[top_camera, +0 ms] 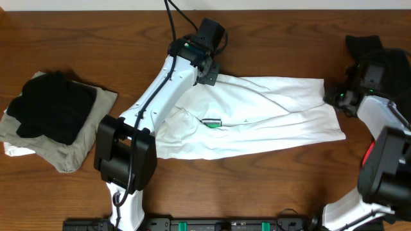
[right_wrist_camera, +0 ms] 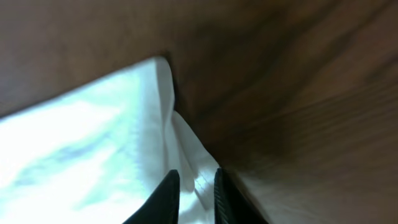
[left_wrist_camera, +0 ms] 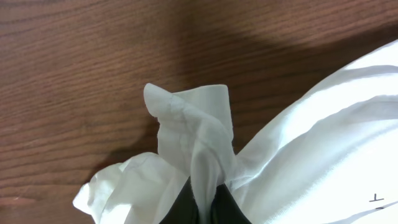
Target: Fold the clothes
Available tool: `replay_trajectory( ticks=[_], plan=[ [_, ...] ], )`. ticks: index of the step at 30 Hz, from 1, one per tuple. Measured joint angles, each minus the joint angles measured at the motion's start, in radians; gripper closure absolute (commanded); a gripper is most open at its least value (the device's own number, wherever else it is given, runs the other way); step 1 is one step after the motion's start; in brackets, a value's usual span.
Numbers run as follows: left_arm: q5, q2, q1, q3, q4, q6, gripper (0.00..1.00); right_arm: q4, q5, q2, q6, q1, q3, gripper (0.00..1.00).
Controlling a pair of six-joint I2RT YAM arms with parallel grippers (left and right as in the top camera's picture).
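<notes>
- White T-shirt (top_camera: pixel 257 119): lies spread across the middle of the wooden table (top_camera: pixel 83 38), long side running left to right, rumpled, with creases along its length. Its right edge reaches the right-hand part of the overhead view; its upper left corner sits under the left arm's tip.
- Green logo (top_camera: pixel 212 122): a small mark on the shirt's left half, facing up, near the left arm's link.
- Left gripper (top_camera: pixel 210 76): at the upper middle of the overhead view, on the shirt's upper left corner. In the left wrist view the left gripper (left_wrist_camera: pixel 202 204) is clamped on a gathered fold of the white cloth, which stands up from the dark fingers (left_wrist_camera: pixel 180 208) in a twisted tuft above the wood.
- Right gripper (top_camera: pixel 332 96): at the shirt's right edge, upper right part of the overhead view. In the right wrist view the right gripper (right_wrist_camera: pixel 194 196) has its two fingers (right_wrist_camera: pixel 166 199) only narrowly apart, with the shirt's hem lying between them; I cannot tell whether they pinch it.
- Black garment (top_camera: pixel 54 106): at the left of the overhead view, well apart from the shirt, lying bunched on top of a pile.
- Beige folded cloth (top_camera: pixel 80 147): under the black garment, with a bit of white showing at its lower left corner.
</notes>
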Motion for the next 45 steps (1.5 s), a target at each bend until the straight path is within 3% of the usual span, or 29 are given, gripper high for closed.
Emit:
replay_trajectory(
  ticks=[9,23,25,28,29,39,45],
  plan=[
    [0.0,0.0,0.0,0.0,0.0,0.0,0.94,0.034,-0.089,0.06,-0.013,0.0,0.0,0.72],
    [0.0,0.0,0.0,0.0,0.0,0.0,0.94,0.044,-0.219,0.06,-0.039,0.0,0.0,0.71],
    [0.0,0.0,0.0,0.0,0.0,0.0,0.94,0.043,-0.237,0.06,-0.042,0.0,0.0,0.76],
    [0.0,0.0,0.0,0.0,0.0,0.0,0.94,0.041,-0.256,0.06,-0.049,0.0,0.0,0.96],
    [0.0,0.0,0.0,0.0,0.0,0.0,0.94,0.041,-0.258,0.06,-0.052,0.0,0.0,0.99],
    [0.006,0.0,0.0,0.0,-0.031,0.0,0.94,0.032,-0.273,0.035,-0.049,-0.017,0.0,0.99],
    [0.021,0.0,0.0,-0.001,-0.164,-0.024,0.94,-0.025,-0.278,-0.164,-0.05,-0.093,0.0,0.99]
  ],
)
